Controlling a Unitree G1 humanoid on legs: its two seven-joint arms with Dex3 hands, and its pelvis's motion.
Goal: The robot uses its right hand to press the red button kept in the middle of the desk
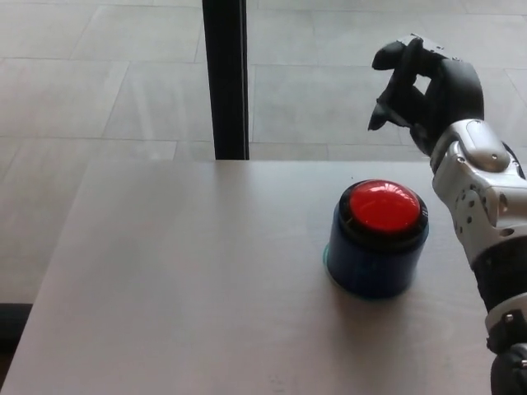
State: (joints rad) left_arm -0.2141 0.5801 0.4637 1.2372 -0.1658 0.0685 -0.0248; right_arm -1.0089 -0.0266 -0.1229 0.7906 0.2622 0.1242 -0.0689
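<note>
Head view: the red button (380, 207) sits unpressed on its blue base on the table (181, 280), right of middle. Beyond it, the right hand (424, 90) hovers apart, fingers curled and holding nothing; the press is not yet made.

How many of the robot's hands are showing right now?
1. Only the right hand shows, raised at the upper right, above and beyond the red button on the desk, not touching it. The left hand is out of the picture.
</note>
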